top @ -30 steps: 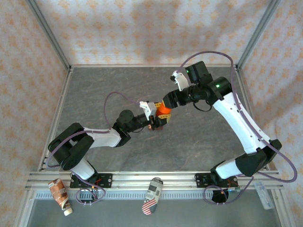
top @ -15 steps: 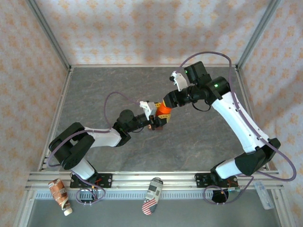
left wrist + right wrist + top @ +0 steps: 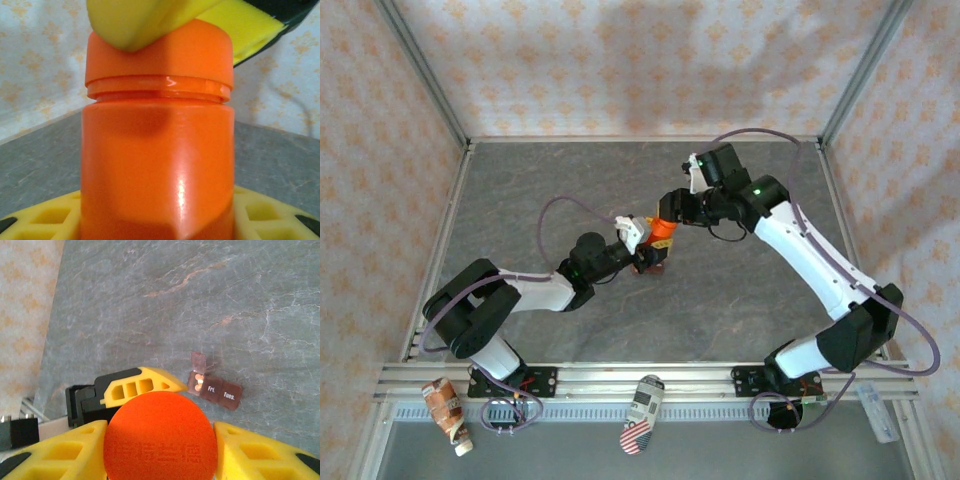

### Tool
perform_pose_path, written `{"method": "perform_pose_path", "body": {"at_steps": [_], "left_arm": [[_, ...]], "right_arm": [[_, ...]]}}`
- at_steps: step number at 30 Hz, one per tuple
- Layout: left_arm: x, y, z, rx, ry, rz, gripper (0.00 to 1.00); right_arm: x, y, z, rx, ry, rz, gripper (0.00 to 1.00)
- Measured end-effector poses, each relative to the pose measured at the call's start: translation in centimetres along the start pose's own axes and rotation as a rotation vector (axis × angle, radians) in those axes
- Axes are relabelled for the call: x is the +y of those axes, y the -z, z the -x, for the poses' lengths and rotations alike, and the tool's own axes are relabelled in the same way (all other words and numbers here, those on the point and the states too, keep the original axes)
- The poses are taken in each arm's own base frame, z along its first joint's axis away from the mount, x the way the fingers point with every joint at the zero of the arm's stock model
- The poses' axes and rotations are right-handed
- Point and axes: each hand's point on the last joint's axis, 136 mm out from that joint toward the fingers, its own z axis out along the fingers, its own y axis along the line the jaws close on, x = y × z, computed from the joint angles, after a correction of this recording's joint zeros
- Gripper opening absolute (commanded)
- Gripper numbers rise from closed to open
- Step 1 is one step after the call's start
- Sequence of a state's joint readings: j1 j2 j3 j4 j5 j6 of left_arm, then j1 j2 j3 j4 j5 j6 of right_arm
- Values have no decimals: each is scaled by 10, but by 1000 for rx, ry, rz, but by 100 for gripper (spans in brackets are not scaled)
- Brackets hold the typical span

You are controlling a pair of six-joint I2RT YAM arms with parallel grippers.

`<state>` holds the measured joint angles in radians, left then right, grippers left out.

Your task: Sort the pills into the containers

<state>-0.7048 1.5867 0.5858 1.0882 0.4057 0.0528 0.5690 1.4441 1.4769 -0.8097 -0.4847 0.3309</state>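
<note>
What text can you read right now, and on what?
"Fri." on the pill box, middle lid.
"Tues." on the pill box, end lid.
Raised lettering on the orange cap: too faint to read.
Print on the brown packet: too small to read.

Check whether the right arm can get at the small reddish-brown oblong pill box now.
Probably not yet: the right gripper is shut on the cap of the orange plastic bottle, which the left gripper holds. The reddish-brown pill box itself lies uncovered.
</note>
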Motion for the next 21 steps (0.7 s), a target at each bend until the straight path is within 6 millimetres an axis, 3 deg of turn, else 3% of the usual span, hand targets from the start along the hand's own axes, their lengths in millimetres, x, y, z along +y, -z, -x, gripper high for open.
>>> {"method": "perform_pose_path", "body": {"at_steps": [6,13,17,21], "left_arm": [[4,1,-1,2,-16,26,0],[7,1,13,-53,-31,44,0],[9,2,18,-75,-35,54,0],[9,2,21,-88,-35,55,0]], "right_arm": [[0,-2,2,-22,-49,-17,55],[4,-6,-6,21,-54,-23,76],[5,5,2,3,-49,-25,88],[7,25,13,-44,-27,-13,91]]}}
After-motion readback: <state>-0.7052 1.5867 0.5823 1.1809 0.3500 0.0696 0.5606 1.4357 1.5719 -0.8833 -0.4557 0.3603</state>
